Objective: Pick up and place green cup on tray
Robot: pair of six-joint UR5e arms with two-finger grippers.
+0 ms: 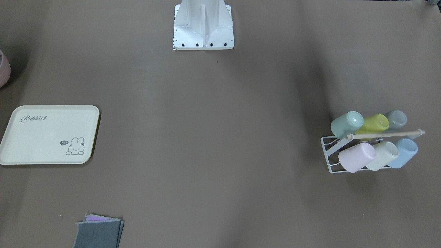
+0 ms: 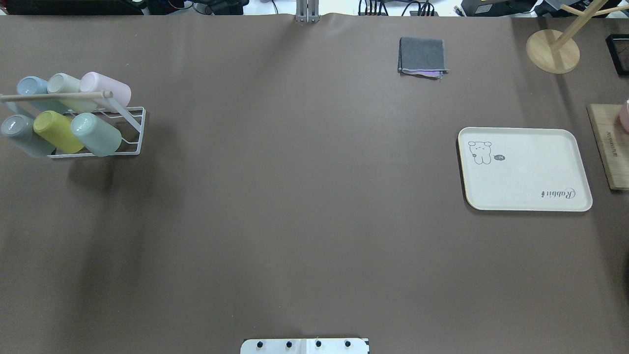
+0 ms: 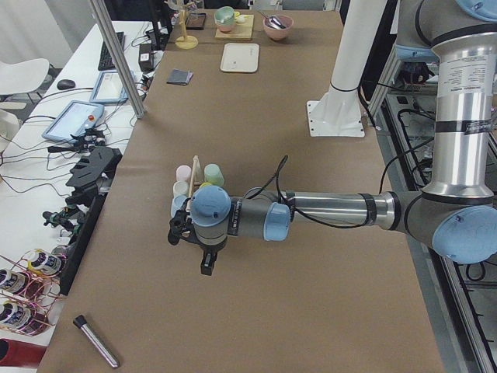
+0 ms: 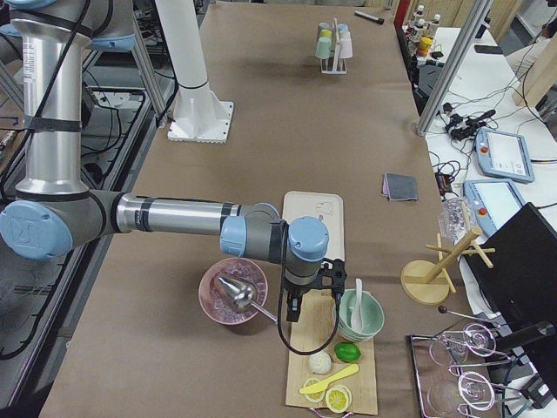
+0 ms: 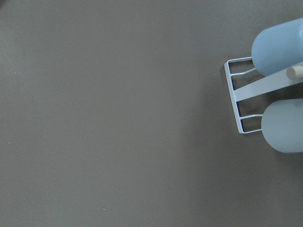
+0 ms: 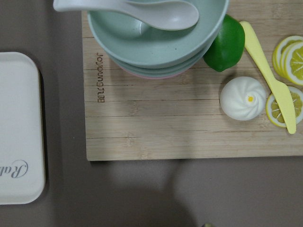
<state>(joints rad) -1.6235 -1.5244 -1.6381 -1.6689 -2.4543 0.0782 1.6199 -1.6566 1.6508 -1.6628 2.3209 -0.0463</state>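
The green cup [image 1: 346,124] is a pale mint tumbler lying tilted on a white wire rack [image 1: 330,154] with several other pastel cups. It also shows in the overhead view [image 2: 96,133], at the table's left. The cream Rabbit tray [image 2: 526,169] lies flat and bare at the left in the front view [image 1: 48,134]. My left gripper [image 3: 206,268] hangs over the table near the rack; I cannot tell if it is open. My right gripper [image 4: 291,306] hovers over the wooden board beside the tray [image 4: 313,213]; I cannot tell its state either.
A lime cup [image 2: 56,130] lies next to the green cup. A folded grey cloth [image 2: 422,56] lies at the far side. A wooden board [image 6: 189,118] with stacked bowls, lime and lemon slices sits beside the tray. A pink bowl [image 4: 233,292] and a wooden stand [image 2: 553,49] are nearby.
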